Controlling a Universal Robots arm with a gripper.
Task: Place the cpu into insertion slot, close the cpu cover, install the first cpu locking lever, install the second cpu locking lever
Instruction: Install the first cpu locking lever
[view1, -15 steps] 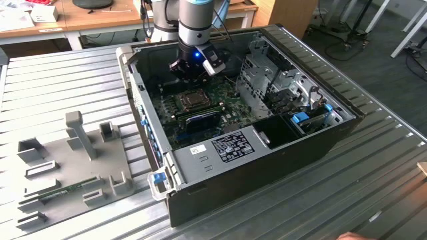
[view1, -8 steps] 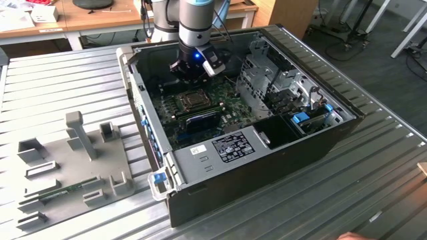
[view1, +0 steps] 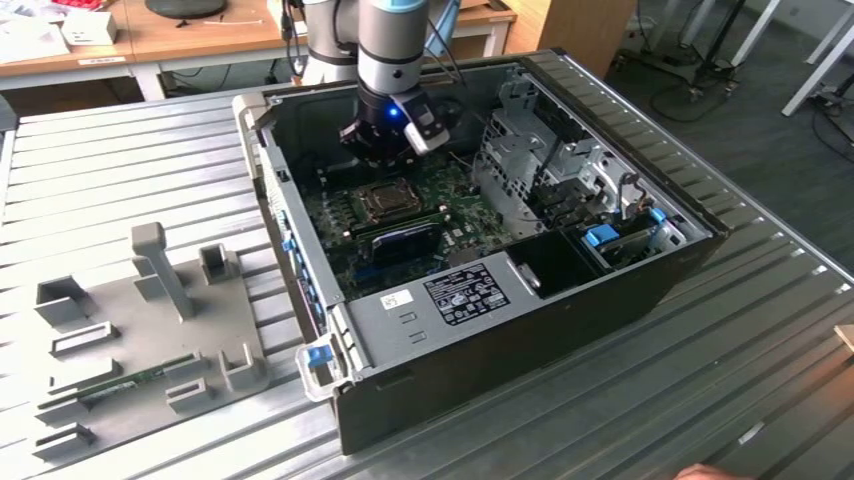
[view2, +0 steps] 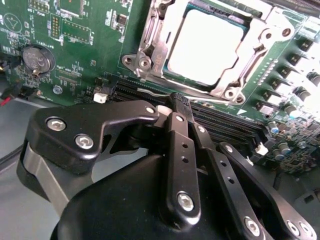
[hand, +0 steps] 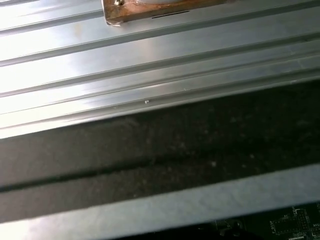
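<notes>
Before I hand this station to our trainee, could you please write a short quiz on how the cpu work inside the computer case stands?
1. True or false: the gripper hangs outside the computer case.
2. The cpu cover is: A standing upright; B lying flat over the cpu, whose top shows through its window; C held by the gripper.
3. Fill in: in the exterior view, the grey fixture tray lies on the computer case's ____ side.

Key
1. False: it is inside the case, close above the green board.
2. B.
3. The exterior view's left.
</notes>
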